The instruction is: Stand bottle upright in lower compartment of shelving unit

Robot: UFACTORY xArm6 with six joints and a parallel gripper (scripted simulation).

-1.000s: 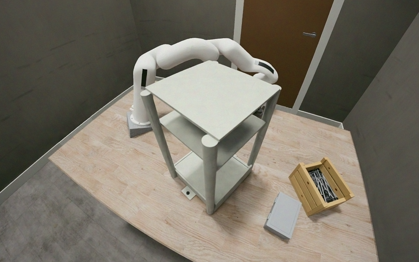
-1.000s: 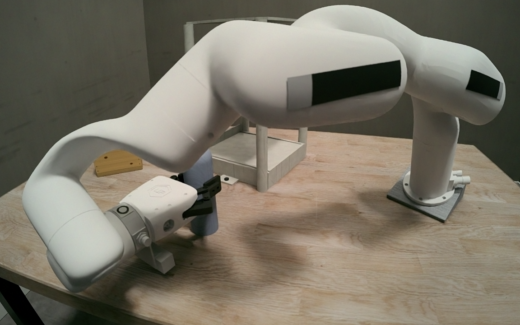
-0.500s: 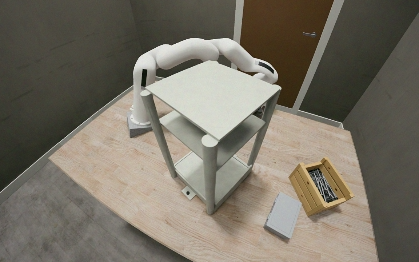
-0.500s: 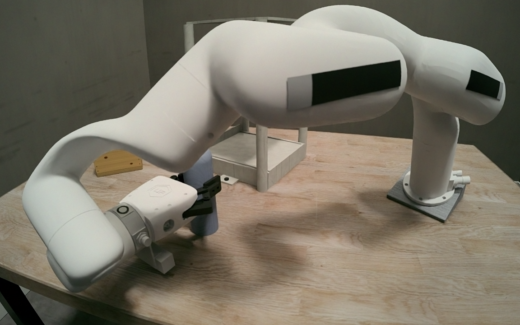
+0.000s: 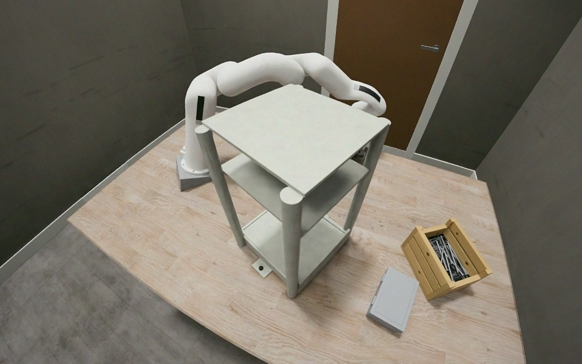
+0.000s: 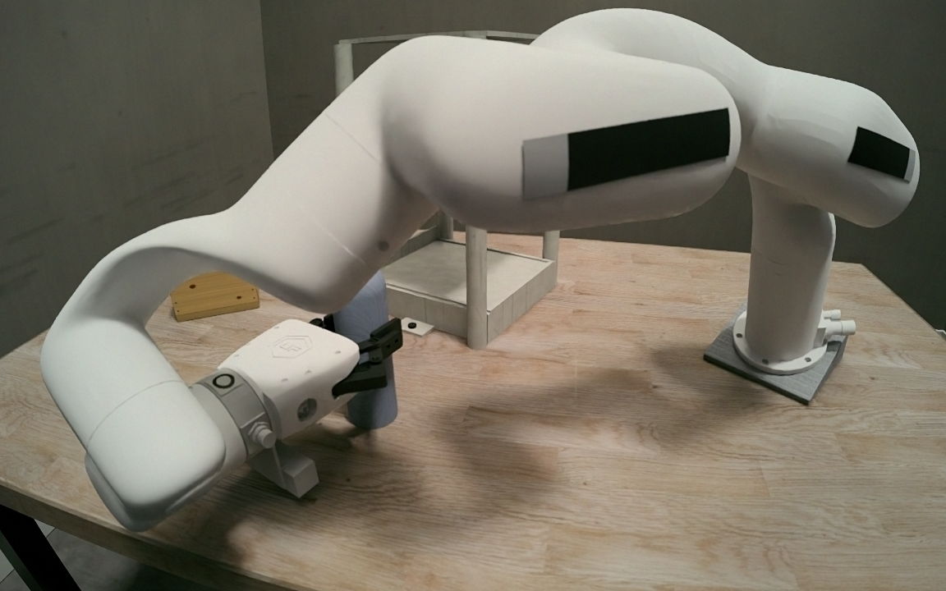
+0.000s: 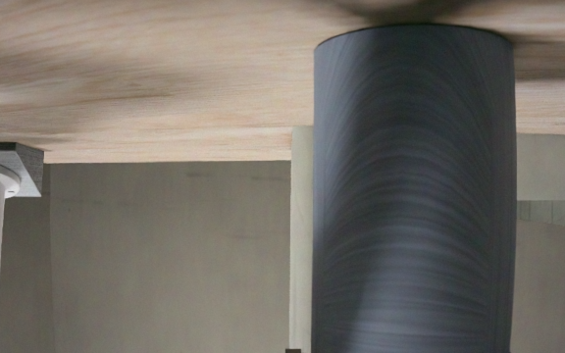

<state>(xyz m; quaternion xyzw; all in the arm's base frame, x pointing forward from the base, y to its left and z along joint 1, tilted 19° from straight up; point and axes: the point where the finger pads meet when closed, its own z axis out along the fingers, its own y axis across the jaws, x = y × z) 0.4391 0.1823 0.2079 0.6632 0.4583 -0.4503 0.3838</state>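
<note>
The bottle (image 6: 375,402) (image 7: 414,196) is a grey-blue cylinder standing on the wooden table (image 6: 608,455), in front of the shelving unit (image 5: 297,131) (image 6: 475,294). Its top is hidden behind my arm, so I cannot see the cap. My gripper (image 6: 359,336) reaches in sideways, low over the table, and is shut on the bottle's body about halfway up. The wrist view is upside down and the bottle fills its right half, with its base on the wood. The lower compartment's floor (image 5: 270,235) (image 6: 454,272) has a raised lip around it. In the top view the unit hides the gripper and the bottle.
A wooden crate (image 5: 446,258) (image 6: 213,294) with metal pieces and a flat grey box (image 5: 392,299) lie on the table beyond the unit. The arm's base (image 5: 191,174) (image 6: 778,359) stands to one side. The unit's corner posts (image 5: 291,244) flank each compartment opening.
</note>
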